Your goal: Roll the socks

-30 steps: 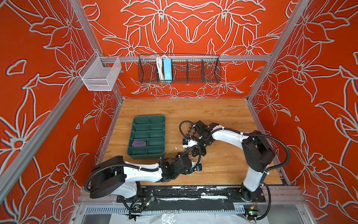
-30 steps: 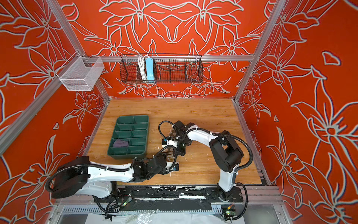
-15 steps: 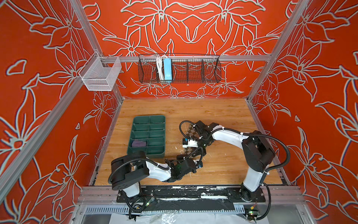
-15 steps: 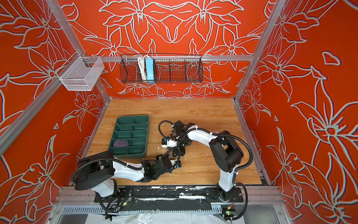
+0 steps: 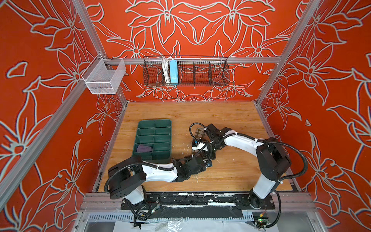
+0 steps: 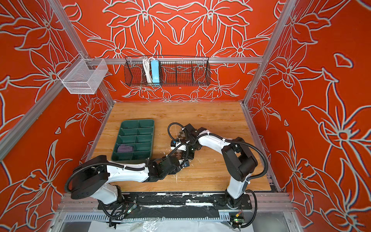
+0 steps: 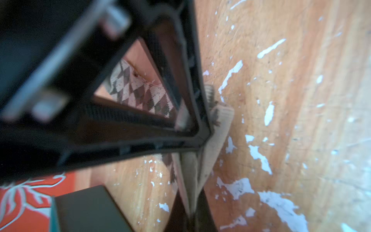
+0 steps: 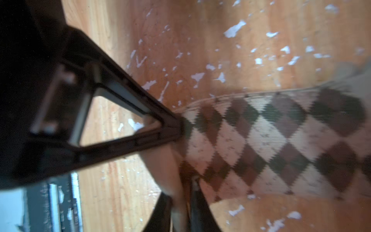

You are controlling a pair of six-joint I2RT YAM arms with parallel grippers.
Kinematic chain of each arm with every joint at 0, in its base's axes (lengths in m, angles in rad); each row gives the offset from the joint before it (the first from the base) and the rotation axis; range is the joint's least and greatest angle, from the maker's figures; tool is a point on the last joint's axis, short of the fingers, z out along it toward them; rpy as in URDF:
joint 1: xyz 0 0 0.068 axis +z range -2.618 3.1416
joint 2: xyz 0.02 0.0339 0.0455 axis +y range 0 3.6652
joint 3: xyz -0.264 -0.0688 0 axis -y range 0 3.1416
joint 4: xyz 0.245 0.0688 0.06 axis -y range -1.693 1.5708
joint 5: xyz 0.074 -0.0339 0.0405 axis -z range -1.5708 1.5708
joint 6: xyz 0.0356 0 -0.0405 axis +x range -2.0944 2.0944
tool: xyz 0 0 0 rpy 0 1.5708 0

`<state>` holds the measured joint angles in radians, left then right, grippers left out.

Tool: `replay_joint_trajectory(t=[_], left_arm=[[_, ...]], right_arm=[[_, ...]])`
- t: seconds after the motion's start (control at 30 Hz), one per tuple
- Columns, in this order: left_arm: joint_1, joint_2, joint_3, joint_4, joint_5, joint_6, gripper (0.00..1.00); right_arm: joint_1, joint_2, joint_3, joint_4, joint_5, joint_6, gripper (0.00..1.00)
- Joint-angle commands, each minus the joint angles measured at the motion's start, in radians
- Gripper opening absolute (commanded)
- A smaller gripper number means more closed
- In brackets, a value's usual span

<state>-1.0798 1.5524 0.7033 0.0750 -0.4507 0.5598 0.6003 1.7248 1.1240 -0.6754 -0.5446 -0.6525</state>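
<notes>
On wooden table (image 5: 230, 112) | left hand (image 7: 202, 138) clamps argyle sock (image 7: 212, 152) | right hand (image 8: 181, 158) state unclear | no legible writing

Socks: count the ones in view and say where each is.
2. A purple sock lies in the green tray; an argyle sock lies on the table between both grippers. More could be hidden under the arms.

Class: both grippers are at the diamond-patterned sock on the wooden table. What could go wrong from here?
1. The left gripper pinches only the beige-and-brown argyle cloth sock's thin beige edge; it may slip out.
2. The right gripper is at the same sock, though whether it is gripping a fold or letting go is unclear; pulling apart too soon could stretch it instead of rolling.
3. Both black-and-white arms crowd together on the scuffed wooden table; they might collide.
</notes>
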Motion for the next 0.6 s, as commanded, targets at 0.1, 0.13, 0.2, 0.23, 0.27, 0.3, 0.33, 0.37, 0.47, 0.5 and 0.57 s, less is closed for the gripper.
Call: replay_joint_trajectory(t=[0.1, 0.13, 0.2, 0.23, 0.27, 0.3, 0.33, 0.37, 0.47, 0.5, 0.57], left_arm=[[0.054, 0.042, 0.072, -0.145, 0.184, -0.062, 0.0], [0.064, 0.054, 0.086, -0.164, 0.202, -0.065, 0.0], [0.083, 0.072, 0.103, -0.179, 0.218, -0.083, 0.0], [0.091, 0.075, 0.11, -0.189, 0.235, -0.087, 0.0], [0.097, 0.077, 0.121, -0.202, 0.244, -0.093, 0.0], [0.107, 0.078, 0.129, -0.212, 0.258, -0.099, 0.0], [0.115, 0.078, 0.138, -0.228, 0.275, -0.103, 0.0], [0.126, 0.079, 0.149, -0.247, 0.293, -0.108, 0.0], [0.172, 0.103, 0.213, -0.363, 0.429, -0.113, 0.0], [0.191, 0.127, 0.255, -0.431, 0.497, -0.104, 0.0], [0.225, 0.187, 0.329, -0.538, 0.613, -0.095, 0.0]], right_arm=[[-0.05, -0.158, -0.088, 0.159, 0.0, 0.069, 0.36], [-0.06, -0.185, -0.1, 0.179, -0.007, 0.082, 0.37], [-0.087, -0.256, -0.129, 0.242, -0.013, 0.127, 0.37], [-0.102, -0.288, -0.146, 0.274, -0.006, 0.146, 0.37], [-0.117, -0.333, -0.17, 0.322, 0.023, 0.179, 0.38], [-0.135, -0.375, -0.195, 0.382, 0.069, 0.217, 0.39], [-0.151, -0.412, -0.217, 0.435, 0.131, 0.257, 0.41], [-0.166, -0.45, -0.24, 0.489, 0.212, 0.304, 0.42], [-0.196, -0.557, -0.296, 0.604, 0.493, 0.399, 0.48], [-0.196, -0.59, -0.311, 0.631, 0.566, 0.402, 0.49], [-0.196, -0.649, -0.331, 0.647, 0.606, 0.367, 0.49]])
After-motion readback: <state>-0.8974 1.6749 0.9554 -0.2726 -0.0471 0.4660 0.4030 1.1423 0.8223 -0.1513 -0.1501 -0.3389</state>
